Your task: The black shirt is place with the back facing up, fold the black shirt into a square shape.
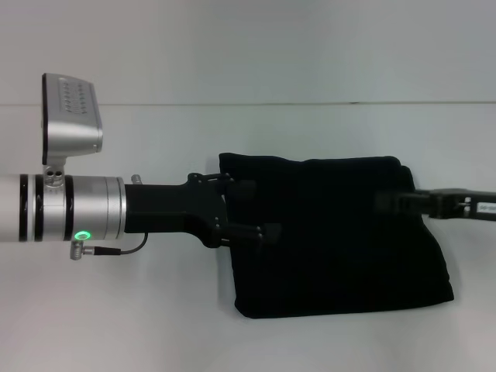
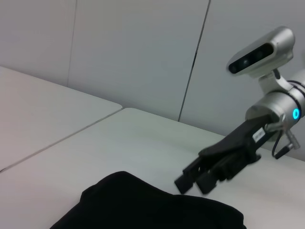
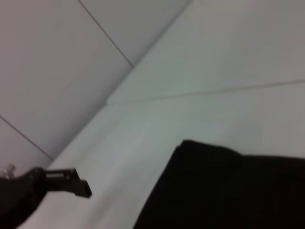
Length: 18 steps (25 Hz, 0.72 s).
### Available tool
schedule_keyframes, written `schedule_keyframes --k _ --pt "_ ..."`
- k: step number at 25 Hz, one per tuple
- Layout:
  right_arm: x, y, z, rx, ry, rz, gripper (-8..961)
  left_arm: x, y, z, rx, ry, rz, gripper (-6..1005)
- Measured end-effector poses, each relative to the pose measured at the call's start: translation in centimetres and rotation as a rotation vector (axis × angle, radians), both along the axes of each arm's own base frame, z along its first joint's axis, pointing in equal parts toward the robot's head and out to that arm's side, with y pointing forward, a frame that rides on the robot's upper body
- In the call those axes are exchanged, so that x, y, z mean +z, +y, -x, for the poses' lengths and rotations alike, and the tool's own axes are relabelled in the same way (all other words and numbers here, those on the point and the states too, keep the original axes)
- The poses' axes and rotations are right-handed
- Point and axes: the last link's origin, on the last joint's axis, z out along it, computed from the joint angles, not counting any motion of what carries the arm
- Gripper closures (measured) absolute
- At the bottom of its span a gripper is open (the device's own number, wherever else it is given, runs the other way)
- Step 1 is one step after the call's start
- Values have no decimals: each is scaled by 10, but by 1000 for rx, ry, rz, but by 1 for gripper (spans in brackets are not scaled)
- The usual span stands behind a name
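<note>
Black shirt (image 1: 333, 232) folded roughly square on white table (image 1: 116, 310). Left gripper (image 1: 260, 209) open at its left edge; right gripper (image 1: 387, 203) at right edge, grip unclear. Folding seemingly near finished; next, tidying edges.

Bare table (image 1: 116, 325) surrounds the black shirt (image 1: 333, 240) on all sides

A plain matte-black shirt (image 1: 333, 232) is lying on a pale grey-white table (image 1: 116, 310), showing no print. The left gripper (image 1: 260, 209) is black, and its arm is showing silver metal, white casing with black bands, and a glowing green ring light. The right gripper (image 1: 387, 203) is black too, showing a small white label behind it.
</note>
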Motion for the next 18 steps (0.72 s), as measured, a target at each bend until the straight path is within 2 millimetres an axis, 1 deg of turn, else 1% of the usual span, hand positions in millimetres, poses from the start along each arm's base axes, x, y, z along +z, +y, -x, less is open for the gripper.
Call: schedule_keyframes --k 2,7,10,13,16,18 --pt "-8 2 1 -2 -32 9 365 0 0 0 0 1 1 66" --pt "-28 7 -1 -14 -130 22 461 0 0 1 1 1 1 66" --pt "-32 6 -4 -17 -165 29 519 0 0 1 6 1 -1 66" --pt "-32 5 -8 -11 -193 36 577 0 1 1 9 4 -5 66" --pt "-30 3 -10 12 -200 30 810 0 2 1 12 6 -10 66" --pt "-26 1 -8 45 -187 13 867 0 5 1 31 6 -21 66"
